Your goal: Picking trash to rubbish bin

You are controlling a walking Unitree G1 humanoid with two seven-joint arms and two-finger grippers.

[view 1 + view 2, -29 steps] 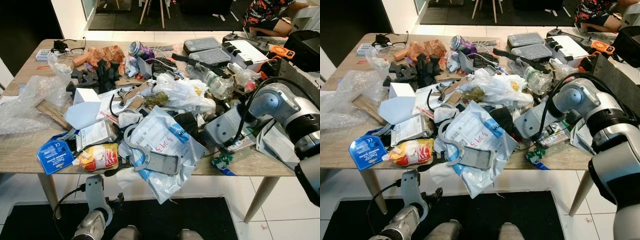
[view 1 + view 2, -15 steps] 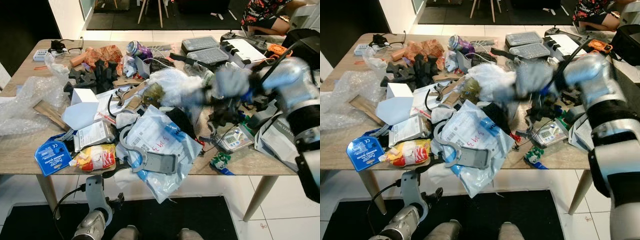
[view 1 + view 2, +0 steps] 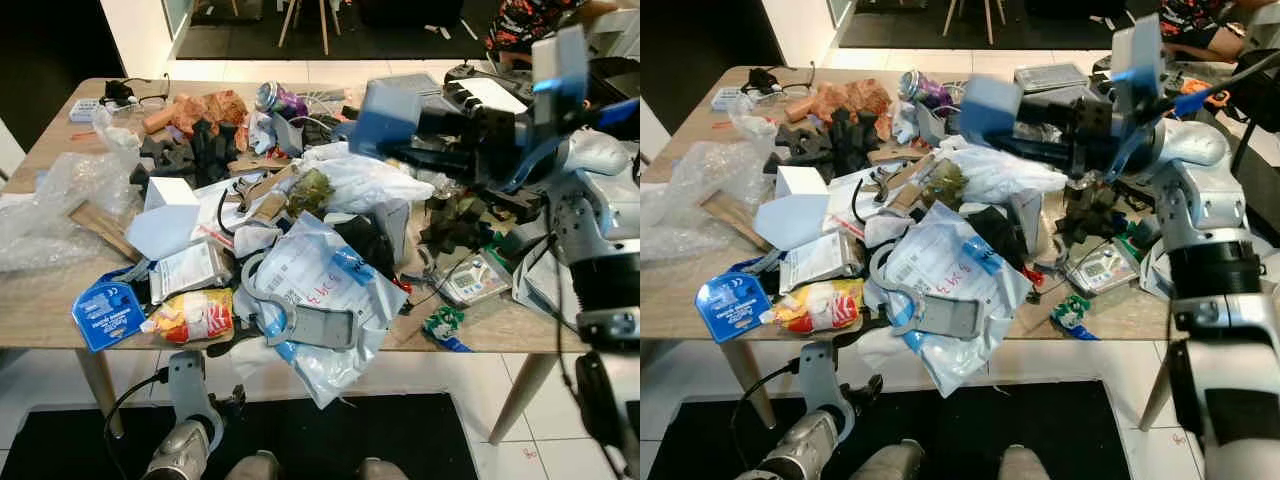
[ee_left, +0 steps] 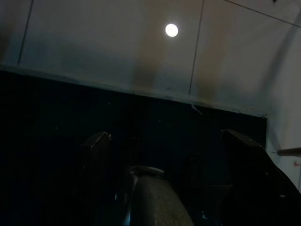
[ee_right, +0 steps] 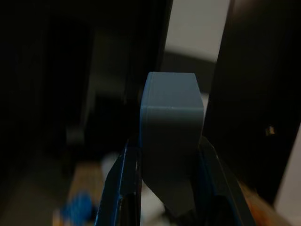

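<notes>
My right gripper point(image 3: 412, 128) is raised above the middle-right of the cluttered wooden table point(image 3: 40, 300) and is shut on a grey-blue block point(image 3: 384, 116). In the right wrist view the block point(image 5: 171, 136) sits clamped between the two fingers point(image 5: 117, 188). Trash covers the table: a white mailer bag point(image 3: 320, 290), a crumpled white plastic bag point(image 3: 365, 180), a yellow snack wrapper point(image 3: 195, 315), a blue packet point(image 3: 108, 312) and bubble wrap point(image 3: 60, 200). My left gripper point(image 3: 190, 400) hangs idle below the table's front edge, fingers point(image 4: 96, 143) apart over a dark mat.
Black foam pieces point(image 3: 195, 150), a white box point(image 3: 172, 192), grey cases point(image 3: 405, 100) and a small meter point(image 3: 470, 280) crowd the table. A person point(image 3: 530, 20) sits beyond the far right corner. White tiled floor and a black mat point(image 3: 60, 440) lie below the front edge.
My right arm has swung up from the table's right side, lifting the grey-blue block high over the clutter. The left arm has stayed hanging.
</notes>
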